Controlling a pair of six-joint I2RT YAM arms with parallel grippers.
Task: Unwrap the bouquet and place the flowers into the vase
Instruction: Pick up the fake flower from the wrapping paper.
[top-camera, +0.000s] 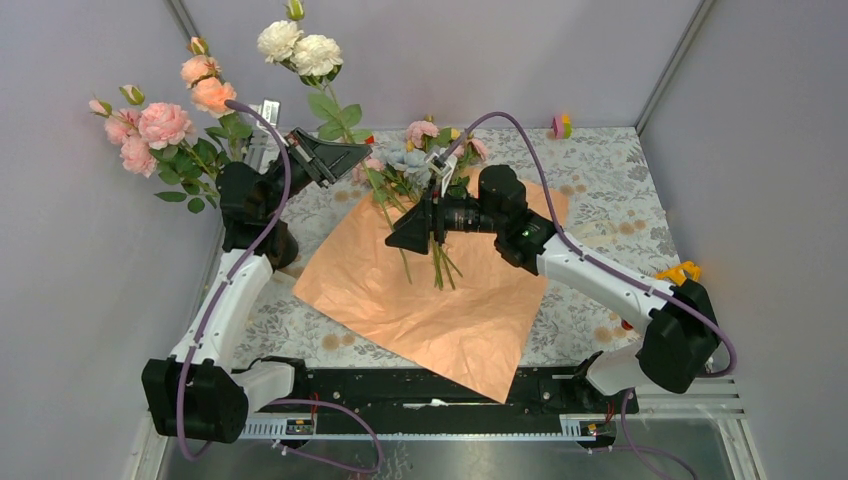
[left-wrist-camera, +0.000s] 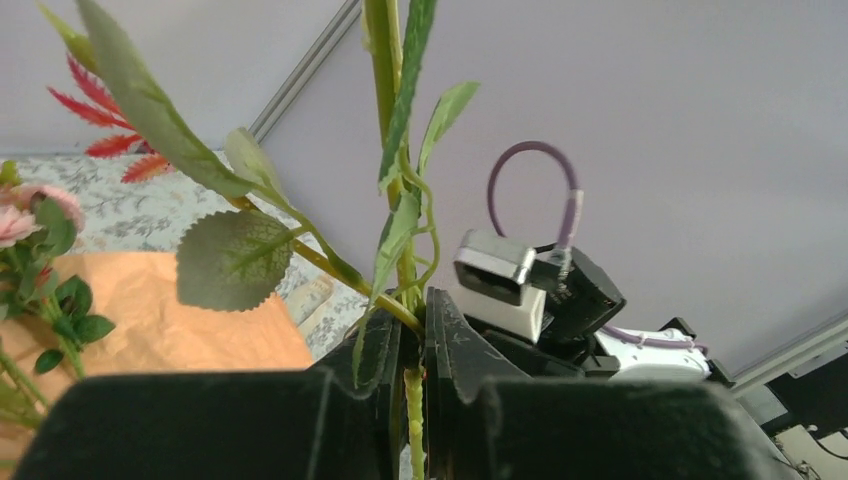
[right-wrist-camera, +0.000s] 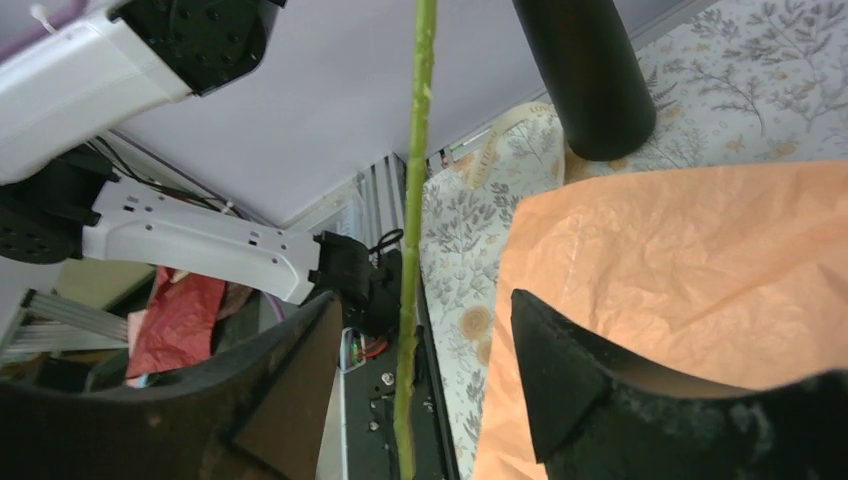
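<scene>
Plain grey walls (top-camera: 450, 50), floral tablecloth (top-camera: 610, 170)

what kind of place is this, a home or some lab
Probably a robot test booth, not a home: plain grey walls box in one table, a left arm and right arm sit on a rail, and flowers and paper look staged.

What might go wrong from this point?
The stem gripped by the left tool runs between the fingers of the open right tool, so lifting could snag it. The cream heads sit far above the grip and may tip the stem away from the vase.
</scene>
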